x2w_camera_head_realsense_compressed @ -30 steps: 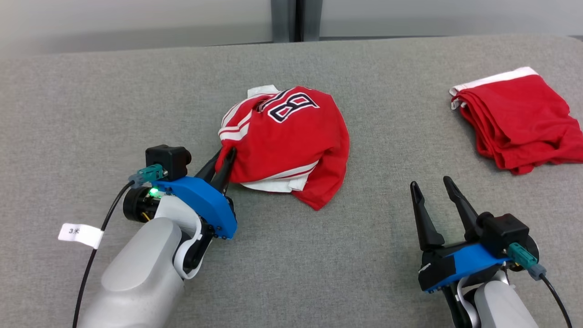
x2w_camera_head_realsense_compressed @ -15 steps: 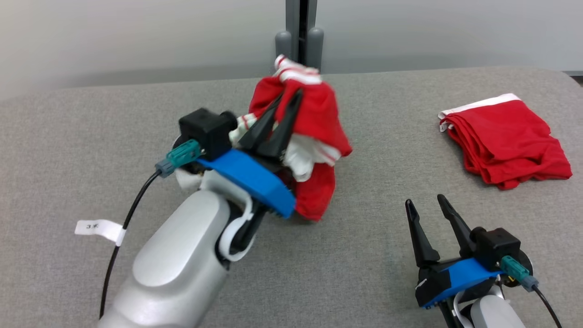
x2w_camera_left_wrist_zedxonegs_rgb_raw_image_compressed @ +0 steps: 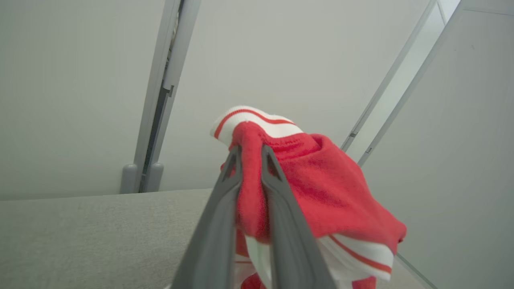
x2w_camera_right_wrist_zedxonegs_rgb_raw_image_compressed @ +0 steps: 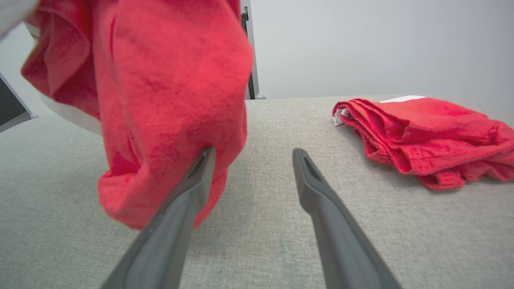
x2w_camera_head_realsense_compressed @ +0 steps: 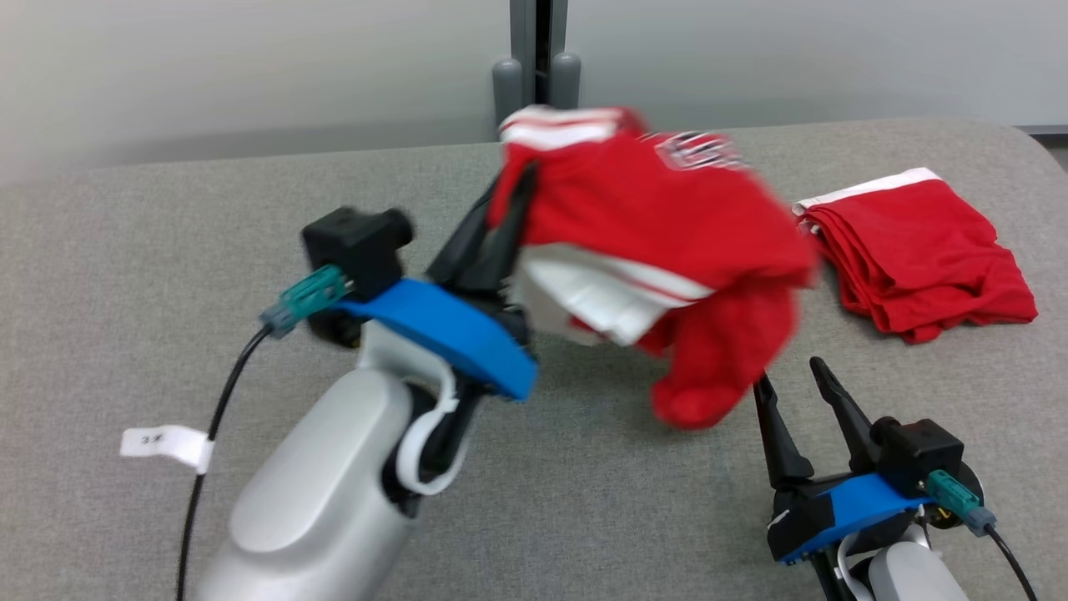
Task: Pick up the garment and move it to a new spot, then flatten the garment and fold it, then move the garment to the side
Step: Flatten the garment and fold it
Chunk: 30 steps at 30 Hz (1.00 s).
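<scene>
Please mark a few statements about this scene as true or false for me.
1. The left gripper is shut on the red and white garment. True.
2. The right gripper grips the garment's hanging end. False: its fingers are apart and hold nothing; the cloth hangs beside one finger.
3. A folded red cloth lies on the grey surface on the robot's right. True.
4. The garment is spread flat on the surface. False: it hangs bunched from the left gripper.

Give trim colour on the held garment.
White trim with a thin red stripe; garment is red. Best in the left wrist view.
</scene>
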Available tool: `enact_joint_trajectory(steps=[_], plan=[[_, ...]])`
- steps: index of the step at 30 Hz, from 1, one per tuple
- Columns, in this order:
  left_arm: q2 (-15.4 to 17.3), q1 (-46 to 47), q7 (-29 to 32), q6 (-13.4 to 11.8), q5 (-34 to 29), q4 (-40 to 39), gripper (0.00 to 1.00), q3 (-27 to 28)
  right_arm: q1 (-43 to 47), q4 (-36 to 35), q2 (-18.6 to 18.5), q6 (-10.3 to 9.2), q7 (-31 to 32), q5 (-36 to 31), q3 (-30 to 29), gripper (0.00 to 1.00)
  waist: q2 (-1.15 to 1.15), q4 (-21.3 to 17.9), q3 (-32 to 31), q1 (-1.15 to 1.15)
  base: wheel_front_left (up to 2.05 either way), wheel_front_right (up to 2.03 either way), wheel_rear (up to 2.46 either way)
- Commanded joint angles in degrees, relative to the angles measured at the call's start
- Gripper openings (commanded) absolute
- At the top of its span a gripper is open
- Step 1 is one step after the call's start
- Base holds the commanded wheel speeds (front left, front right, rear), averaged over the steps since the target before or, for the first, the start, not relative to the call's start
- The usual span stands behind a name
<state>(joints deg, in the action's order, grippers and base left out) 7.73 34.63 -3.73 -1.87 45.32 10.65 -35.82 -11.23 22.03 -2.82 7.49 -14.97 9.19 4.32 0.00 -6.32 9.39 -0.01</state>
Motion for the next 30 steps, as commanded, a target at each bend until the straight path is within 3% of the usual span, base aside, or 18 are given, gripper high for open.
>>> enact_joint_trajectory(steps=[1, 8, 18, 19, 20, 21, 22, 30], plan=[[1.2, -1.4, -0.8, -0.7, 0.2, 2.2, 0.0, 1.1, -0.2, -0.3, -0.2, 0.0, -0.3, 0.2, -0.3, 1.0, 0.0, 0.3, 0.4, 0.01, 0.0, 0.0, 0.0], [4.8, -6.6, -6.0, -1.4, 2.1, 18.5, 0.0, 5.4, -1.0, -0.8, -0.2, 0.0, -0.3, -0.3, -1.4, 1.0, 0.0, 1.3, 1.8, 0.01, 0.0, 0.0, 0.0], [6.9, -8.5, -10.1, 0.8, 4.7, 26.5, 0.0, 10.0, -1.0, -0.4, -0.2, 0.0, -0.3, -1.1, -2.2, 1.0, 0.0, 2.8, 1.8, 0.01, 0.0, 0.0, 0.0], [6.9, -8.5, -10.1, 0.9, 4.8, 27.0, 0.16, 10.2, -1.1, -0.3, -0.2, 0.0, -0.3, -1.2, -2.2, 1.0, 0.0, 2.8, 1.8, 0.01, 0.0, 0.0, 0.0], [6.9, -8.6, -10.2, 1.3, 4.9, 27.5, 0.43, 10.2, -1.1, -0.3, -0.2, 0.0, -0.3, -1.1, -2.1, 1.0, 0.0, 2.9, 1.7, 0.01, 0.0, 0.0, 0.0], [6.9, -8.7, -10.3, 1.4, 4.8, 28.0, 0.8, 10.3, -1.1, -0.2, -0.2, 0.0, -0.3, -1.1, -2.0, 1.0, 0.0, 2.9, 1.6, 0.01, 0.0, 0.0, 0.0], [7.0, -8.7, -10.5, 1.7, 4.8, 28.4, 1.0, 10.3, -1.2, -0.2, -0.2, 0.0, -0.3, -1.1, -2.0, 1.0, 0.0, 3.0, 1.6, 0.01, 0.0, 0.0, 0.0], [8.4, -9.1, -11.5, 3.5, 1.8, 26.8, 1.0, 12.0, -1.1, -0.2, -0.2, 0.0, -0.3, -1.5, -1.8, 1.0, 0.0, 3.6, 1.0, 0.01, 0.0, 0.0, 0.0]])
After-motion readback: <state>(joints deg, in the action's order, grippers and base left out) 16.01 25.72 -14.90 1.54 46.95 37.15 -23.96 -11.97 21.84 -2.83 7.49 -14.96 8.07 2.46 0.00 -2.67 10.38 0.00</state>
